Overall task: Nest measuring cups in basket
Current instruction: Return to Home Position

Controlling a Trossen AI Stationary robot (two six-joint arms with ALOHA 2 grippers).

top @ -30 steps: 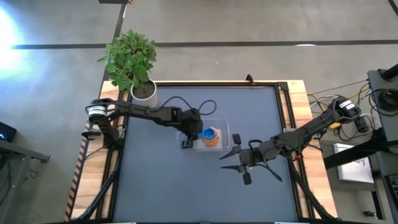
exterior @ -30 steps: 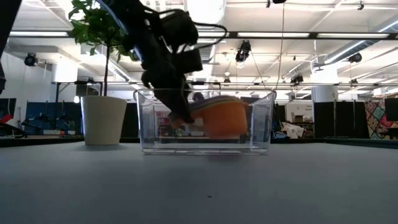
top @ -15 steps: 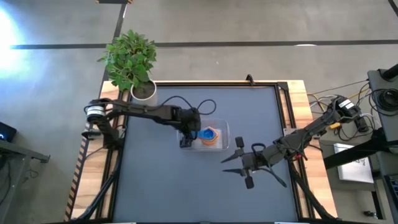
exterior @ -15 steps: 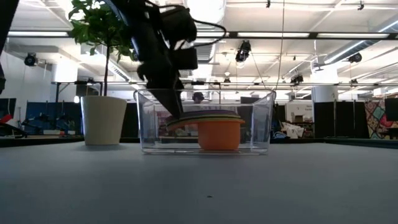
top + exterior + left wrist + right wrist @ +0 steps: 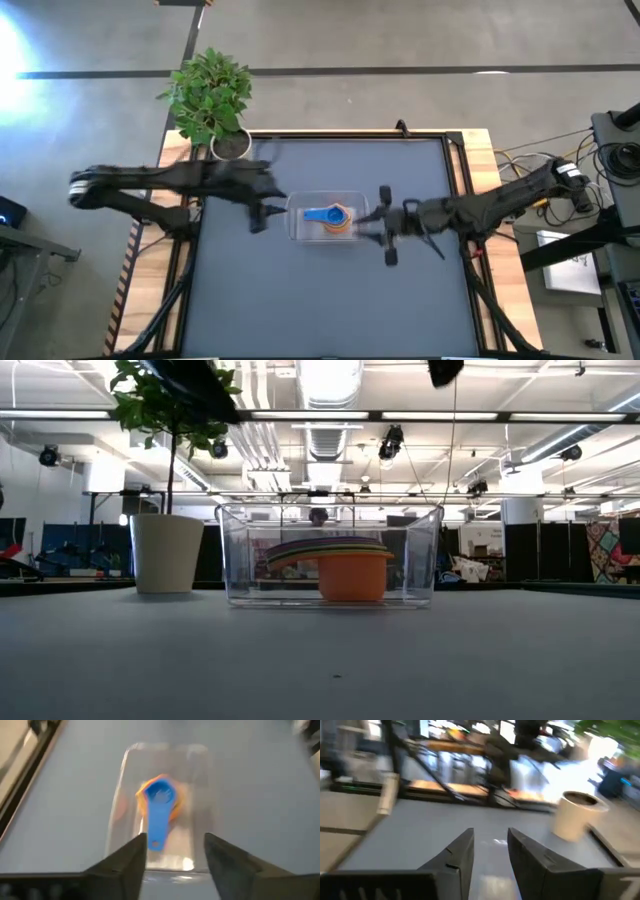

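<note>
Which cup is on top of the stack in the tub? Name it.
The blue cup: its bowl and handle lie uppermost, while the orange cup shows only as the outer shell beneath, inside the clear tub.

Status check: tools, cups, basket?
Left tool open, empty, beside basket. Right tool open, empty, on its other side. Cups nested inside basket. Nothing blocking.

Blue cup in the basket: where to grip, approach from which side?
The flat handle, from straight above, I'd say: the blue cup tops the stack, its handle sticks out past the orange cup, and the basket walls block side approaches.
</note>
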